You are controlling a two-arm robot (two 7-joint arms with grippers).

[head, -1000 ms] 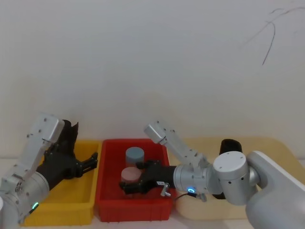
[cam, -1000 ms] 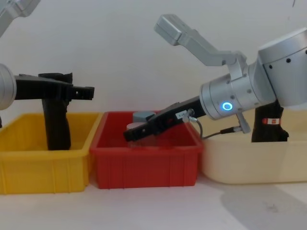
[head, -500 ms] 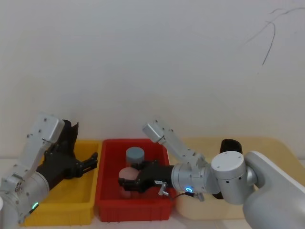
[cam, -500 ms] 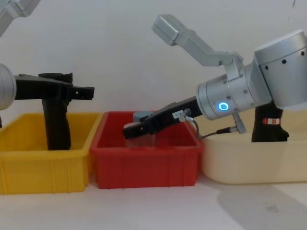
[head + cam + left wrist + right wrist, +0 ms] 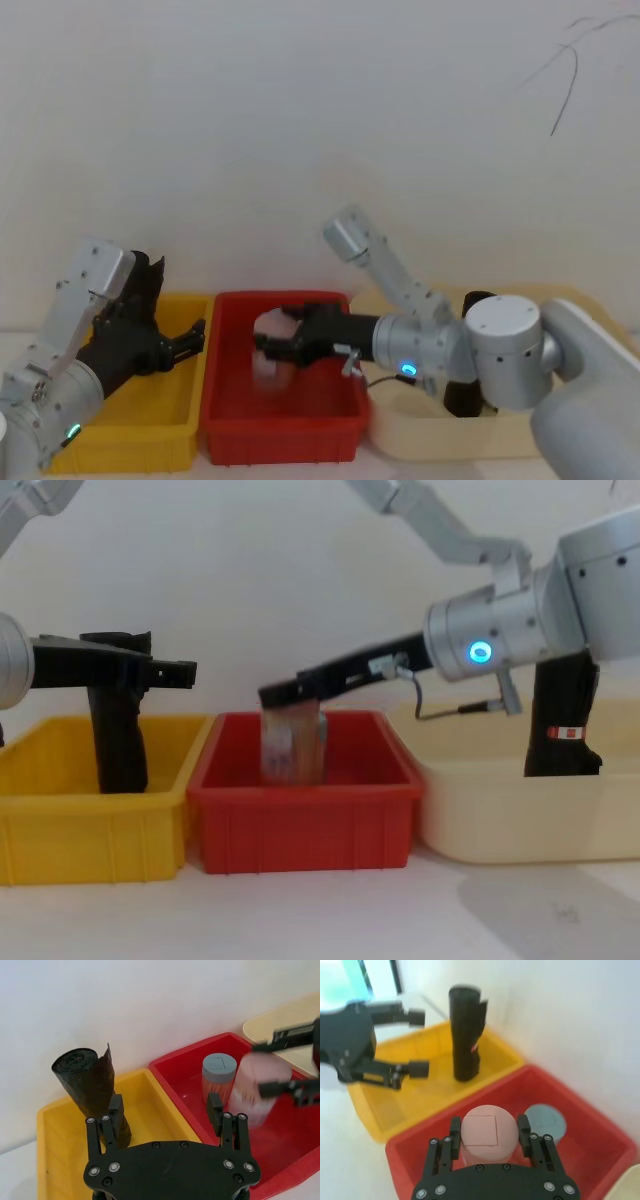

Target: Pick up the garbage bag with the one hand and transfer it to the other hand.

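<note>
A black garbage bag roll [image 5: 465,1035] with a small red label stands upright in the yellow bin [image 5: 60,830]. My left gripper [image 5: 165,1107] hangs open just beside its top, holding nothing; the roll [image 5: 92,1085] lies outside the fingers. A second black roll [image 5: 562,715] with a red-and-white band stands in the cream tray [image 5: 520,820]. My right gripper [image 5: 488,1127] is shut on a pink-lidded jar [image 5: 290,742], held above the red bin [image 5: 300,825].
A grey-lidded jar [image 5: 218,1072] stands in the red bin at the back. The three containers sit side by side along a white wall: yellow, red, cream. The right arm [image 5: 500,350] reaches across the cream tray in front of the second roll.
My right gripper has risen with the pink jar, lifting it off the red bin's floor to rim height. The left arm and both black rolls have stayed put.
</note>
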